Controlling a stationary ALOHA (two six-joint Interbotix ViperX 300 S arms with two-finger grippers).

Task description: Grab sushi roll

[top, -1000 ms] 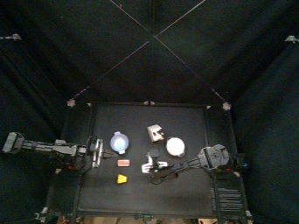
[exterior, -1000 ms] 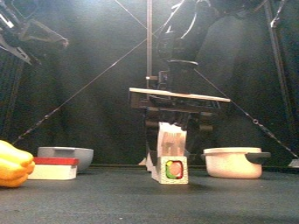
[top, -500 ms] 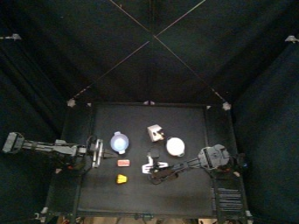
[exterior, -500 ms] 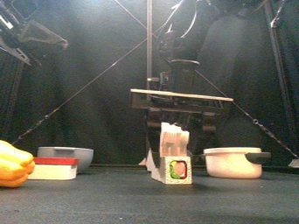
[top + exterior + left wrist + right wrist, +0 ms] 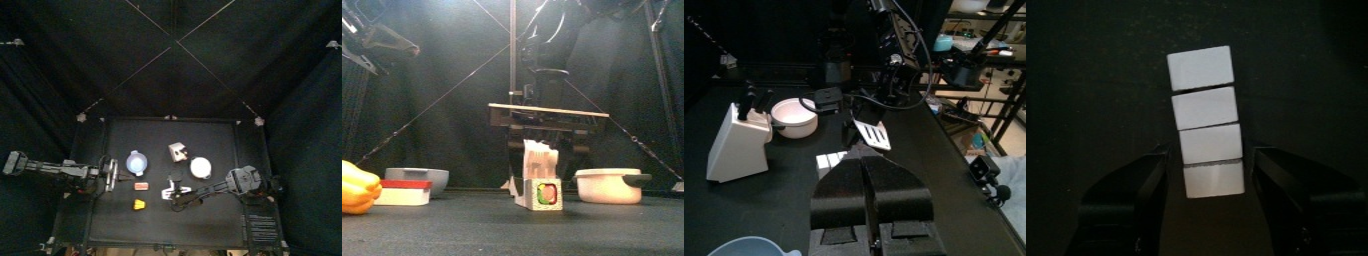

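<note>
The right gripper [image 5: 1213,185] is hovering open around the sushi roll [image 5: 1208,125] on the black table [image 5: 160,140]. The left gripper [image 5: 871,190] is resting closed; black curtains [image 5: 80,50] are enclosing the table on three sides.

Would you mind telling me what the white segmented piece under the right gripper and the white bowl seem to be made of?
The white segmented piece looks like matte moulded plastic, probably toy food: four even blocks with crisp seams and flat, unshaded faces. The white bowl looks like smooth plastic or glazed ceramic: an even rim with a faint sheen; the pictures leave open which.
</note>
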